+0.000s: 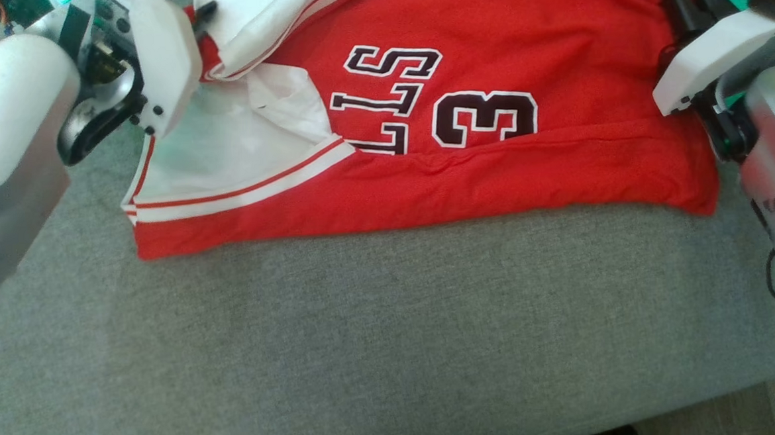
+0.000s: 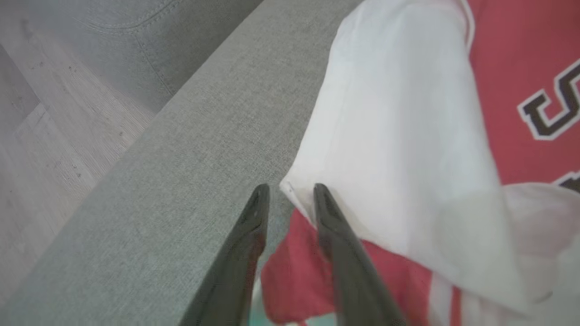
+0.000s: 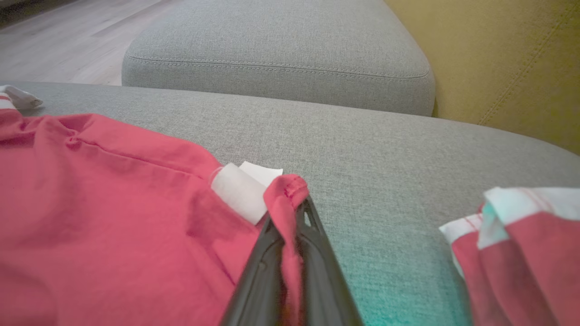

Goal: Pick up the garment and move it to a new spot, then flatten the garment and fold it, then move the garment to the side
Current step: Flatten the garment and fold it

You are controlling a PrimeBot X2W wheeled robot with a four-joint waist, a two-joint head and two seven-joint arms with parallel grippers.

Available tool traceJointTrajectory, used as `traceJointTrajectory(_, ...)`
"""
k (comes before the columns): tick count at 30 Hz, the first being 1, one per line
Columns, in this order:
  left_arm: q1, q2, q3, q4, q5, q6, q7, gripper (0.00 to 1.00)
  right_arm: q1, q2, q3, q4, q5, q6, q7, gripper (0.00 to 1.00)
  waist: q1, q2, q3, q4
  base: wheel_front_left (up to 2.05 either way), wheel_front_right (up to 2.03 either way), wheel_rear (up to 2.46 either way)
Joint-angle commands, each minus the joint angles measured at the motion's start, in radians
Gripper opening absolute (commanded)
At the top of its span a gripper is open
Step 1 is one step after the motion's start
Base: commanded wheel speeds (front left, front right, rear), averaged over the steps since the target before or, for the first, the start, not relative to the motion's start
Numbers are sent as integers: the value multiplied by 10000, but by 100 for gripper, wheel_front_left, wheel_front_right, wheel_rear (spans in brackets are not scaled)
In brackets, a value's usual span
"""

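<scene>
Nearest the robot, bare grey cushion (image 1: 366,324) is seen, and just beyond it the garment (image 1: 524,170) lies spread across that cushion, red with dark lettering, its near edge straight and a crease running just above that edge. At its left side a white sleeve (image 2: 398,136) is turned over onto the red cloth. The left end effector (image 2: 290,192) is found at that sleeve's edge with its fingers parted; red cloth lies between them lower down, but no clamp on it can be made out, so it is taken as released. Farther along, at the right-hand corner, the right end effector (image 3: 290,222) is clenched on the red hem (image 3: 285,190), beside a white label (image 3: 240,190). Beyond the garment a second cushion (image 3: 281,50), wooden floor (image 3: 68,40) and a yellow-green panel (image 3: 507,59) are seen. The folding step is judged to be in hand. For the next move, a firm grip by the left end effector would be needed, and both corners would have to be carried across together so that the cloth is laid without bunching.
</scene>
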Motion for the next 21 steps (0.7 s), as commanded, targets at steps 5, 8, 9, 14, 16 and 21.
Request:
traceJointTrajectory(5, -626, 551, 348, -476, -137, 43, 399, 30, 98, 89, 44, -201, 96, -9, -134, 0, 0, 0, 30, -126, 0, 0, 0)
traceJointTrajectory(8, -666, 583, 345, -593, -82, 65, 299, 0, 120, 111, 29, -213, 101, -9, -134, 0, 0, 0, 44, -170, 0, 0, 0)
traceJointTrajectory(9, -686, 591, 332, -623, -26, 66, 231, 0, 124, 110, 15, -221, 100, -9, -134, 0, 0, 0, 44, -179, 0, 0, 0)
traceJointTrajectory(14, -854, 586, 372, -701, 357, 118, -501, 0, 156, 100, -41, -307, 77, -9, -134, 0, 0, 0, -19, -181, 0, 0, 0)
traceJointTrajectory(16, -979, 545, 456, -701, 561, 164, -1022, 0, 132, 75, -124, -474, 133, -9, -135, 0, 0, 0, -53, -164, 0, 0, 0)
traceJointTrajectory(21, -1481, 468, 704, -528, 1262, 371, -2557, 0, -190, -88, -311, -875, 391, -9, -135, 0, 0, 0, -124, -114, 0, 0, 0)
